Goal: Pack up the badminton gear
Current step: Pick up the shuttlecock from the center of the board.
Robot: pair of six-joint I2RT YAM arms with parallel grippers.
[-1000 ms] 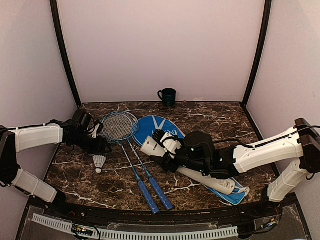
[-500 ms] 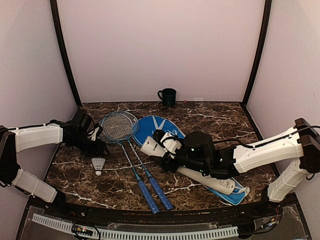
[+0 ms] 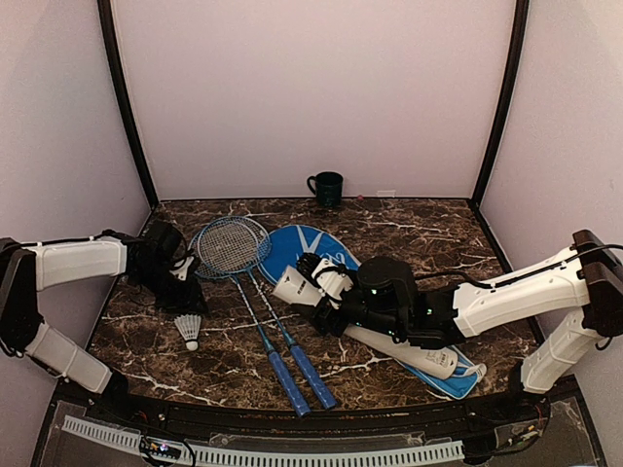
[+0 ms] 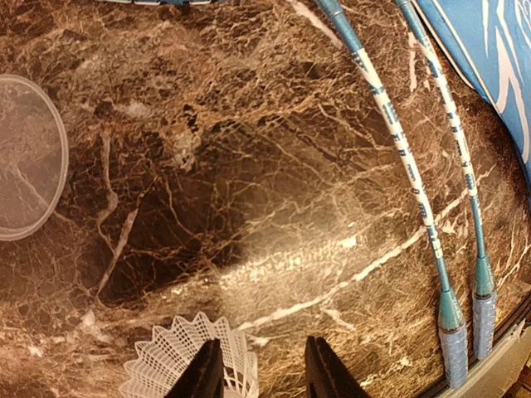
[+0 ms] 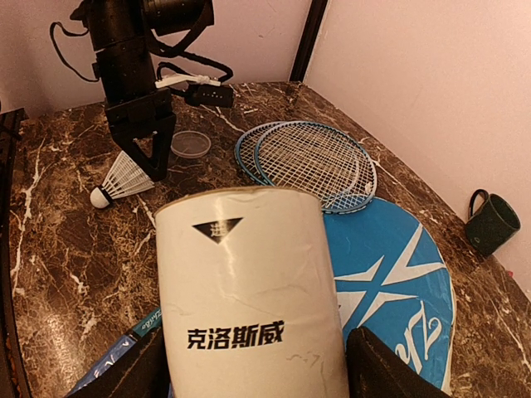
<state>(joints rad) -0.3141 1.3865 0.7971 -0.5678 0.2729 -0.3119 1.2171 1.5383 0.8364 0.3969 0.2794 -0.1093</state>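
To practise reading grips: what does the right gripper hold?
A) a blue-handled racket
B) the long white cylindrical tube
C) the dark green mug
B: in its wrist view the right gripper has a finger on each side of the long white cylindrical tube.

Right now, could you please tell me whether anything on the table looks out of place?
The dark green mug by the back wall is not badminton gear, and a clear round lid lies loose near the left claw.

Two rackets [image 3: 232,245], one shuttlecock [image 3: 189,330], one tube [image 5: 249,282], one cover [image 3: 292,243], one mug [image 3: 326,188], one clear lid [image 5: 190,144].
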